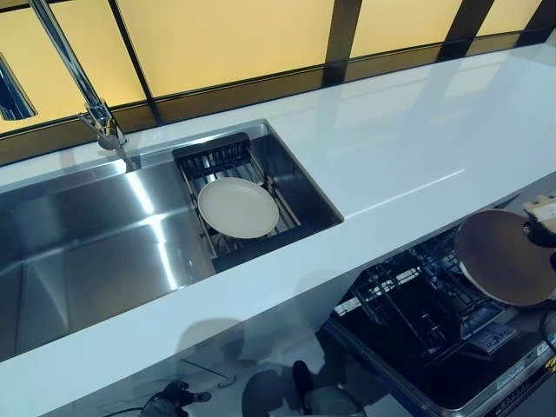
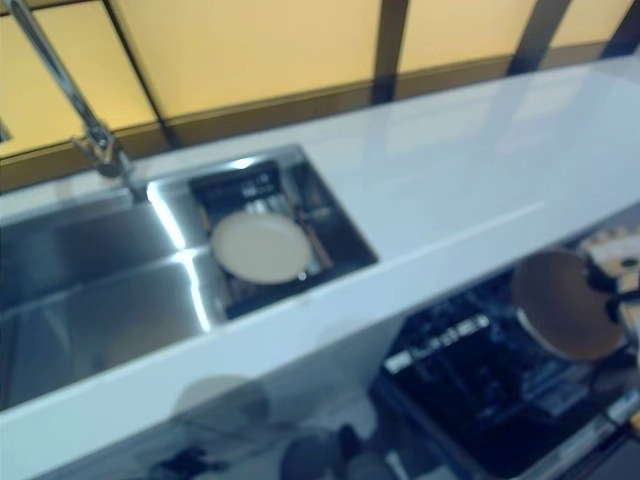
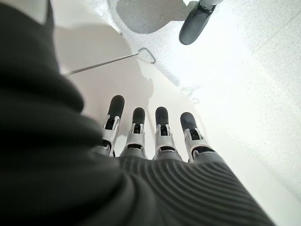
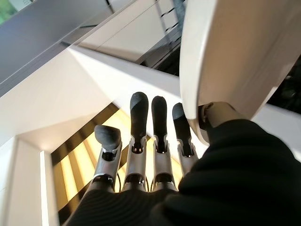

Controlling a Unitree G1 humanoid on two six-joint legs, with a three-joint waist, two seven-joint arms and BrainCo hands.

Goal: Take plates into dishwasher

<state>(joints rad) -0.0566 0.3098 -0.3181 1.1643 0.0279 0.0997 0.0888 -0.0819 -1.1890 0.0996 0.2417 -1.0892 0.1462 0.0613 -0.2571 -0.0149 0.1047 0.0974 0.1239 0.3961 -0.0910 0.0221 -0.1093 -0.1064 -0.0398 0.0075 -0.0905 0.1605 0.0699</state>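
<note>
R hand (image 4: pixel 155 155): fingers run straight up behind the plate; a thumb-like part seems pressed on the plate's near face, so it reads as a pinch on the rim. Exact contact partly hidden by the dark ribbed cover.
Held plate: round beige plate (image 1: pixel 504 257), tilted on edge, shadowed face toward the head cam; hangs above the open dishwasher, not yet in any slot.
Rack: black wire dishwasher rack (image 1: pixel 417 304) sits pulled out just below and to the L of the held plate, under the counter edge.
Step, my read: lowering plate into rack. Do well: keep plate upright, line its edge w/ a gap between tines, come down slow, let go only once the rim seats; watch clearance vs the glossy white countertop (image 1: pixel 408 165) lip above.
Risk: pinch is near one edge only, plate could swing.
2nd plate: round cream plate (image 1: pixel 238 208) lies flat on the dark drainer rack (image 1: pixel 217 158) in the stainless steel sink (image 1: pixel 78 252), well apart from R hand.
L hand (image 3: pixel 155 136): hangs low by the white cabinet front, fingers straight, holds nothing.
</note>
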